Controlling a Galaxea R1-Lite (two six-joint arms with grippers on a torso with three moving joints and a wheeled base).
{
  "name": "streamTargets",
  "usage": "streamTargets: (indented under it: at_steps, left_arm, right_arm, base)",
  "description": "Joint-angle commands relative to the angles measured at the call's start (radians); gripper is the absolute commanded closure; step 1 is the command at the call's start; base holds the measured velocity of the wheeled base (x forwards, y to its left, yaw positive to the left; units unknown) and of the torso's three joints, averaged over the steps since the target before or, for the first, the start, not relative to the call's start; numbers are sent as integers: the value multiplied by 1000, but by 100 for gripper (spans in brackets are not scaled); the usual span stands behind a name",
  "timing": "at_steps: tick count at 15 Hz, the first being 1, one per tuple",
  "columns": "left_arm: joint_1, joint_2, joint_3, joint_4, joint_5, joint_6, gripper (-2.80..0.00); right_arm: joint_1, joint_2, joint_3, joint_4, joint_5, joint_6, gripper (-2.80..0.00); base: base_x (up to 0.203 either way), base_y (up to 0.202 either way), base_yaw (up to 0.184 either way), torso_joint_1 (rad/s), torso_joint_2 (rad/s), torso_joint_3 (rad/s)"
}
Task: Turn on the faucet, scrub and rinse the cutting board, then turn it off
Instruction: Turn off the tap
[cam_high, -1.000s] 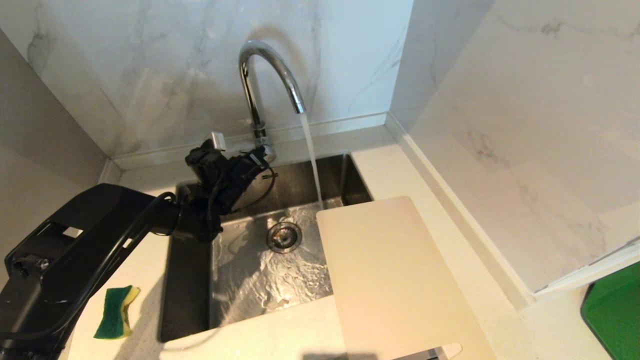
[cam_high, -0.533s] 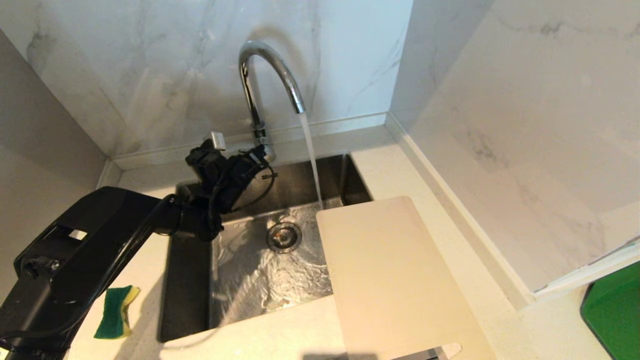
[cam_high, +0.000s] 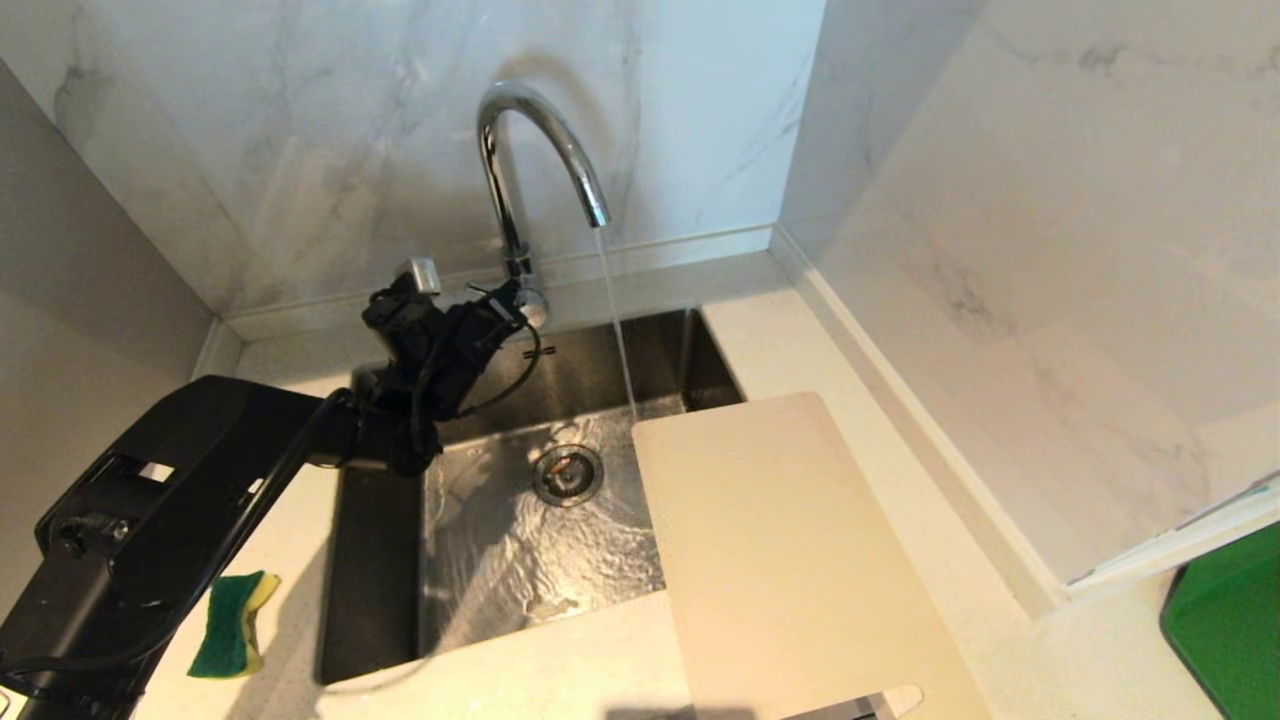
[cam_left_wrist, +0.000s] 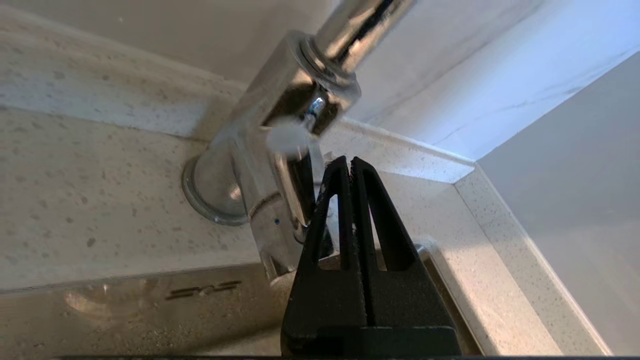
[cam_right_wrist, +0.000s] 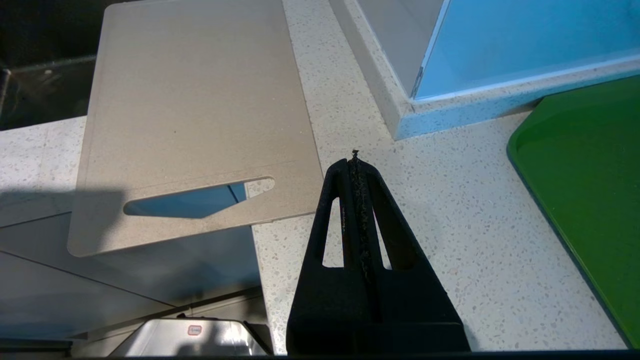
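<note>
The chrome gooseneck faucet (cam_high: 520, 150) stands behind the sink, and a thin stream of water (cam_high: 615, 320) falls from its spout. My left gripper (cam_high: 515, 298) is shut with nothing in it. Its tips are against the faucet's base; in the left wrist view the gripper (cam_left_wrist: 350, 162) sits right beside the shiny faucet body (cam_left_wrist: 280, 150). The beige cutting board (cam_high: 790, 560) lies flat across the sink's right edge and the counter. My right gripper (cam_right_wrist: 355, 157) is shut and empty over the counter, next to the cutting board's (cam_right_wrist: 190, 110) handle cut-out end. It is outside the head view.
A green and yellow sponge (cam_high: 232, 622) lies on the counter left of the steel sink (cam_high: 380, 560). Water ripples around the drain (cam_high: 568, 473). A green tray (cam_high: 1225, 630) sits at the far right, past a wall corner. Marble walls close in behind and to the right.
The water stream has thinned from a full flow to a narrow trickle. My left gripper has shifted slightly left at the faucet's base.
</note>
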Motion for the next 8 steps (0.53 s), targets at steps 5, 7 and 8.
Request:
streamTargets:
  at_steps: [5, 7, 8]
  left_arm:
    - [18, 24, -37, -4, 4, -6, 0]
    - [18, 22, -37, -5, 4, -6, 0]
    - [17, 22, -36, -5, 4, -6, 0]
  right_arm:
    - [1, 1, 2, 0, 0, -1, 0]
    - [1, 1, 0, 0, 0, -1, 0]
    - [1, 1, 1, 0, 0, -1, 0]
  base:
    - [0, 0, 0, 0, 0, 0]
    - [0, 0, 0, 0, 0, 0]
    - [0, 0, 0, 0, 0, 0]
